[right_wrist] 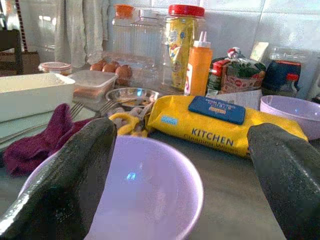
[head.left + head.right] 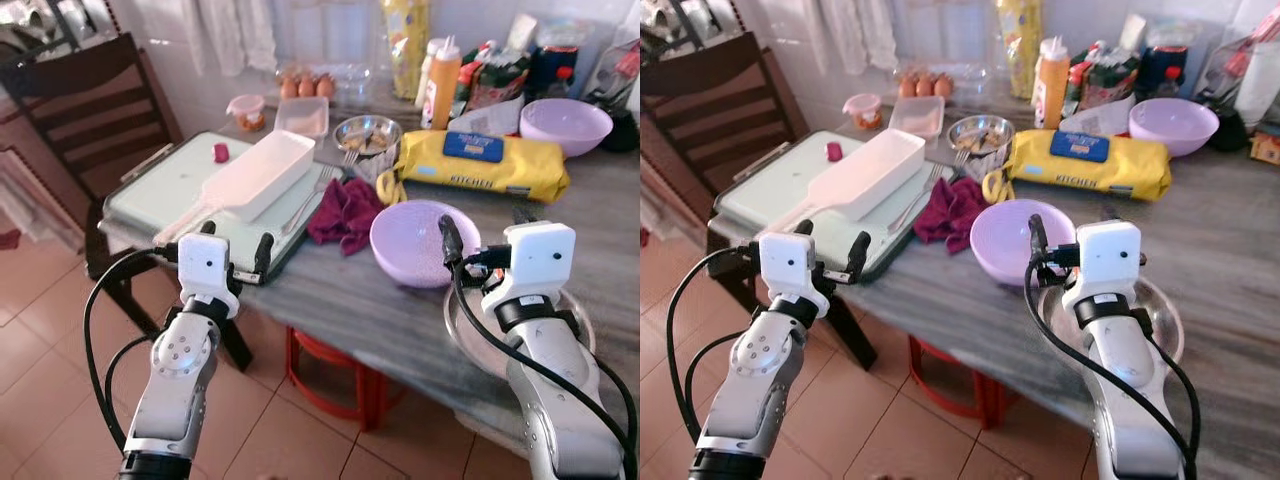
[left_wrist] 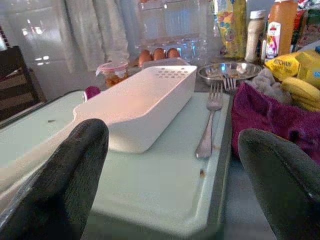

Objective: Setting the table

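Reaching w/ right gripper (image 2: 480, 232) spread wide just short of the near lilac bowl (image 2: 420, 243) at its 3 o'clock on the tabletop (image 2: 400, 320), I'd straddle the rim squarely; left gripper (image 2: 232, 243), also wide, faces the fork (image 3: 210, 120) on the tray (image 2: 140, 200).

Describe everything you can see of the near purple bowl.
The near purple bowl looks like matte lilac plastic, round, upright and seemingly empty. It stands on the grey table, beside the maroon cloth and in front of the yellow wipes pack. The right gripper hovers open at its rim, not touching it as far as shows.
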Motion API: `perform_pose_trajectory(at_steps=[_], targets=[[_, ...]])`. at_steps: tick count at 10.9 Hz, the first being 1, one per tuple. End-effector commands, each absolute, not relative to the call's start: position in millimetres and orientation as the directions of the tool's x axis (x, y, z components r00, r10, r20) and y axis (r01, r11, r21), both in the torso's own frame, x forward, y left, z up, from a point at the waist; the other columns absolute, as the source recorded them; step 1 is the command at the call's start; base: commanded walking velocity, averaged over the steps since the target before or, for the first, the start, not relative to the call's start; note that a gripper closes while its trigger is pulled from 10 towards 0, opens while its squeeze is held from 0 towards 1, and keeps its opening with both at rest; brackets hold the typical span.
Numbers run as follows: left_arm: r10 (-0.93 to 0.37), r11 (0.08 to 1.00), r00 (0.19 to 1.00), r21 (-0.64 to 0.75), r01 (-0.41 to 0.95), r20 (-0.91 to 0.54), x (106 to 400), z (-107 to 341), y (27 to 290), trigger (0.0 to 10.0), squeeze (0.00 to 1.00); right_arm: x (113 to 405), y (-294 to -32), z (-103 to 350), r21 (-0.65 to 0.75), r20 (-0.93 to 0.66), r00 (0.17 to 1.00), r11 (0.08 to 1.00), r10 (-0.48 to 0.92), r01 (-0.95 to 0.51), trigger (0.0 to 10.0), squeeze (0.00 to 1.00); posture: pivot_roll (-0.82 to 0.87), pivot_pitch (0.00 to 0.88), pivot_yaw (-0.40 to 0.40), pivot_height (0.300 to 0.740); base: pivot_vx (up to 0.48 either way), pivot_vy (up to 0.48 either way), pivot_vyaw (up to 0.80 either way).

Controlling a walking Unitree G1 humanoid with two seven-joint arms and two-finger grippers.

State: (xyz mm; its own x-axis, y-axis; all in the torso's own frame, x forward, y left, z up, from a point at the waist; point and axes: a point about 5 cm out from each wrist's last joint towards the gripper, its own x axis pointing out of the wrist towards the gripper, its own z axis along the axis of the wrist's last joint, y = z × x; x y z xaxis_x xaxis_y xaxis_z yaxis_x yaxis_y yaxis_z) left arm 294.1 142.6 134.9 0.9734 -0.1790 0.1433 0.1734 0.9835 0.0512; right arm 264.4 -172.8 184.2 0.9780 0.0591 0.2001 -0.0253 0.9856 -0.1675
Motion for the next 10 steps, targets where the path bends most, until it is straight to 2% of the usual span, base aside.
perform_pose_trajectory(at_steps=[1, 10], targets=[[-0.166, 0.985, 0.978, 0.068, 0.159, 0.125, 294.0, 132.4, 147.6, 10.0, 0.0, 265.4, -171.8, 185.0, -0.157, 0.205, 0.977, 0.987, 0.063, -0.03, 10.0, 0.0, -0.11, 0.052, 0.098, 0.74, -0.345, 0.0, 0.0], [-0.168, 0.983, 0.98, 0.09, 0.159, 0.106, 293.6, 130.1, 153.7, 10.0, 0.0, 269.9, -170.0, 182.9, -0.144, 0.204, 0.977, 0.989, 0.061, -0.031, 10.0, 0.0, -0.1, 0.047, 0.1, 0.74, -0.345, 0.0, 0.0]])
